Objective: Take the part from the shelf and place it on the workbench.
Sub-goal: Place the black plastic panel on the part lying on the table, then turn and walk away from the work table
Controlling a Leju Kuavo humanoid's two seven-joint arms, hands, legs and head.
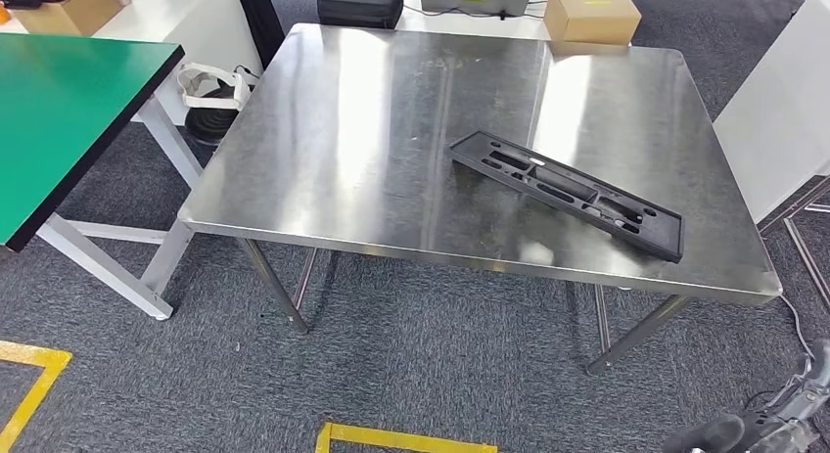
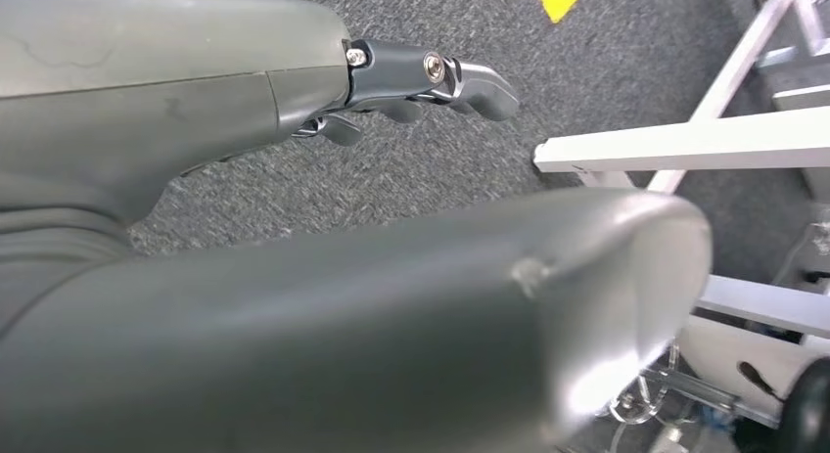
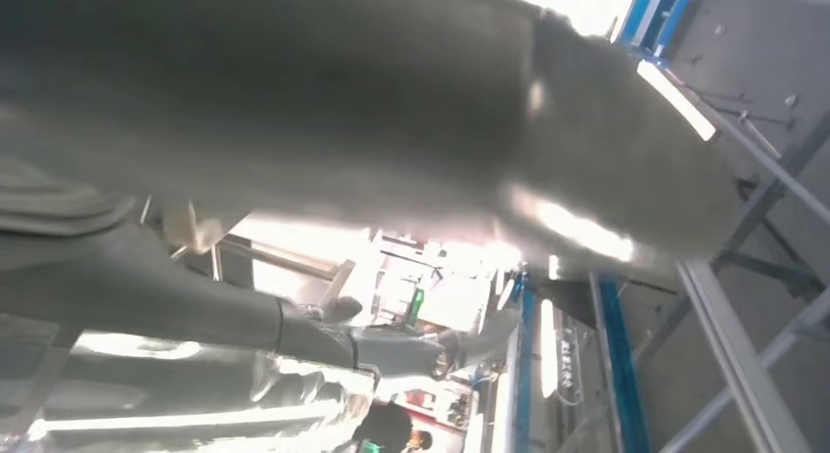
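On workbench [image 1: 372, 130]: black slotted part [image 1: 568, 193], flat, diagonal, toward right front corner, well apart from both sets of fingers.
Left hand [image 2: 294, 228]: fingers [image 2: 460, 81] spread from thumb, holding nothing, above grey carpet [image 2: 607, 71].
Right hand [image 3: 323, 179]: fingers [image 3: 411, 353] extended, nothing between them and thumb, free of part.
Behind workbench: cardboard box [image 1: 591, 13].

A long, flat black plastic part [image 1: 568, 193], a narrow moulded panel with several oblong cut-outs and recesses along its length, lies flat on the brushed stainless-steel worktop [image 1: 372, 130]. It rests slantwise on the worktop's right half, one end pointing toward the middle and the other reaching close to the near right edge.
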